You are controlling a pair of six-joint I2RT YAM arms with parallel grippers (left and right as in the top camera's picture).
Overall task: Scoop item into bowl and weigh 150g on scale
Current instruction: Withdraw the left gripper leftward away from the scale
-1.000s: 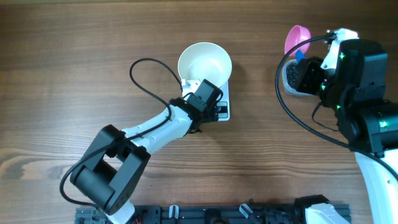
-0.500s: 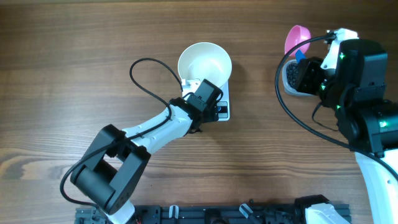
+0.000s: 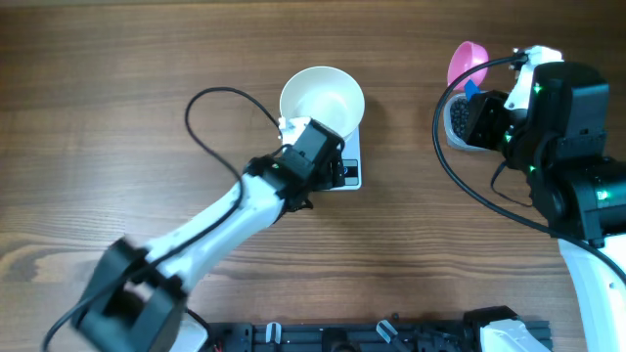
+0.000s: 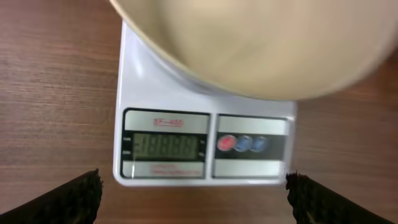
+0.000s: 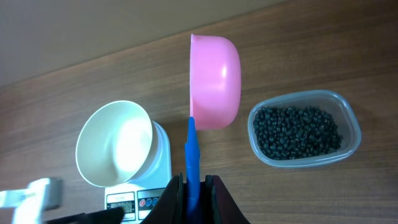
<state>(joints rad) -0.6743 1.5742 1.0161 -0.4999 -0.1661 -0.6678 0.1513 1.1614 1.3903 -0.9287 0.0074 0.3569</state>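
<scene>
The white bowl (image 3: pixel 322 98) sits empty on the scale (image 3: pixel 349 168) at mid-table. My left gripper (image 4: pixel 193 199) hovers open just in front of the scale's display (image 4: pixel 165 146), with a finger at each front corner and nothing between them. My right gripper (image 5: pixel 193 186) is shut on the blue handle (image 5: pixel 192 152) of a pink scoop (image 5: pixel 214 81), which is held on its side above the table. From overhead the pink scoop (image 3: pixel 467 61) looks empty. The item (image 5: pixel 297 132), a heap of small black beads, fills a clear tub to the right of the scoop.
The clear tub (image 3: pixel 454 122) stands at the right, partly hidden under my right arm. A black cable (image 3: pixel 210 103) loops off my left arm over the bare wood. A rail with clamps (image 3: pixel 372 337) runs along the table's front edge.
My left arm has swung, its elbow dropping toward the lower left and blurring. Its gripper has risen at the scale's front. The right arm and scoop have not moved.
</scene>
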